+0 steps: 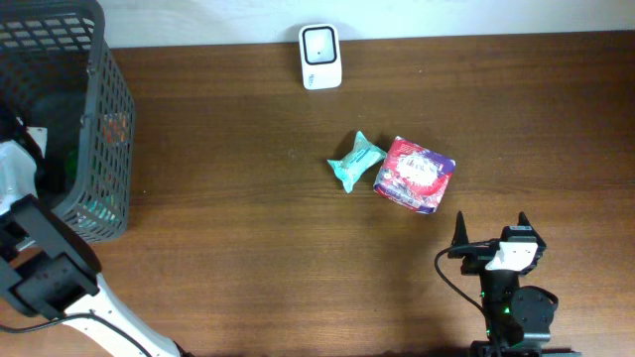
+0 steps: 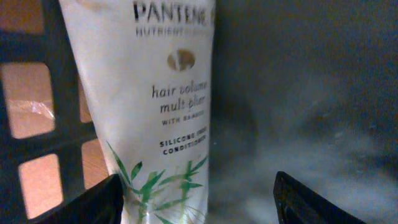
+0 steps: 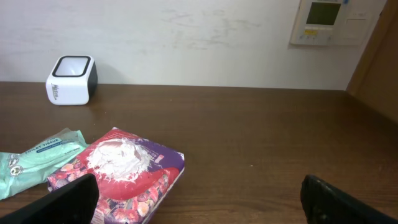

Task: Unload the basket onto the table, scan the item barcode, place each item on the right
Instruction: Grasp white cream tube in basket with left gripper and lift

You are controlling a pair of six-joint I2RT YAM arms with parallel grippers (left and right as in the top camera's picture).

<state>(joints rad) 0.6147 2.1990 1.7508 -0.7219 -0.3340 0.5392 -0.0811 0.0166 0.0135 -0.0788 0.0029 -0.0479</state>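
Observation:
A white Pantene conditioner tube (image 2: 149, 106) lies inside the dark mesh basket (image 1: 104, 119). My left gripper (image 2: 198, 182) reaches into the basket, open. The tube lies against the left finger, and the right finger stands well apart from it. The white barcode scanner (image 1: 320, 57) sits at the table's far edge, also seen in the right wrist view as the scanner (image 3: 72, 79). My right gripper (image 1: 491, 226) rests near the front right, open and holding nothing.
A teal tissue pack (image 1: 354, 162) and a red and purple pack (image 1: 415, 175) lie side by side mid-table, ahead and left of the right gripper. Something orange shows through the basket's mesh wall (image 2: 37, 106). The left arm's base (image 1: 45, 273) is at the front left.

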